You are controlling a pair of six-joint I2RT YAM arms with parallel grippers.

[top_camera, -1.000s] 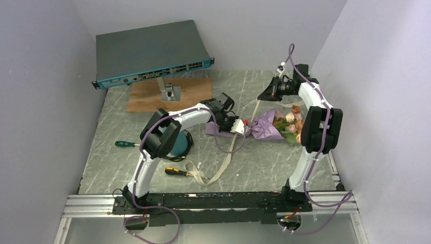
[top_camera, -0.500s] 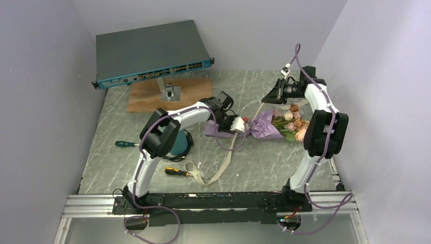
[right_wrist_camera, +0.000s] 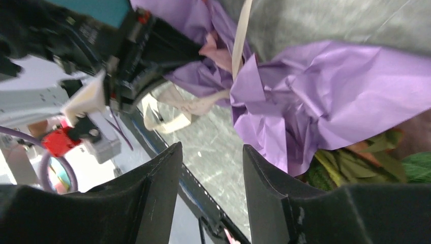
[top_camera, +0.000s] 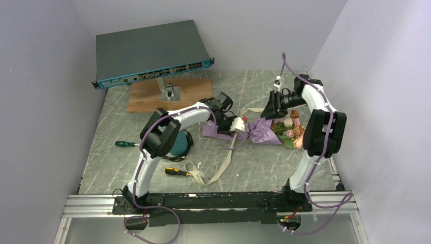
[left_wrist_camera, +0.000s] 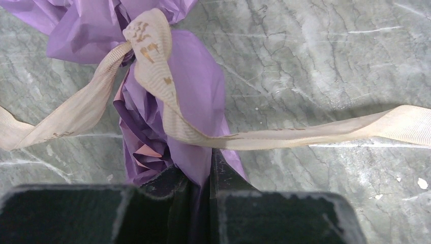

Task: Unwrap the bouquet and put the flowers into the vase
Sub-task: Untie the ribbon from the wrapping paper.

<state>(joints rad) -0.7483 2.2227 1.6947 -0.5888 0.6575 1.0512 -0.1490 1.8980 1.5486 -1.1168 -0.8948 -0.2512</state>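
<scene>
The bouquet (top_camera: 265, 131) lies on the marble table, a crinkly purple paper cone (left_wrist_camera: 195, 96) with the cream ribbon (left_wrist_camera: 152, 46) still looped round its neck. The flowers (top_camera: 294, 129) stick out of its right end, and their green leaves (right_wrist_camera: 356, 162) show under the paper (right_wrist_camera: 325, 96). My left gripper (left_wrist_camera: 203, 170) is shut on the paper's narrow end (top_camera: 240, 131). The right gripper (right_wrist_camera: 211, 152) hangs open and empty just above the bouquet (top_camera: 268, 109). Behind my left elbow a large part of the teal vase (top_camera: 179, 146) shows.
The loose ribbon tail (top_camera: 226, 157) trails toward the near edge beside a yellow-handled screwdriver (top_camera: 175, 172). A green-handled screwdriver (top_camera: 124, 144) lies at the left. A network switch (top_camera: 152, 53) on a stand over a wooden board (top_camera: 147, 99) fills the back left. Walls close both sides.
The right gripper has opened and let go of the ribbon, then swung toward the near edge. The left gripper keeps its hold on the paper.
</scene>
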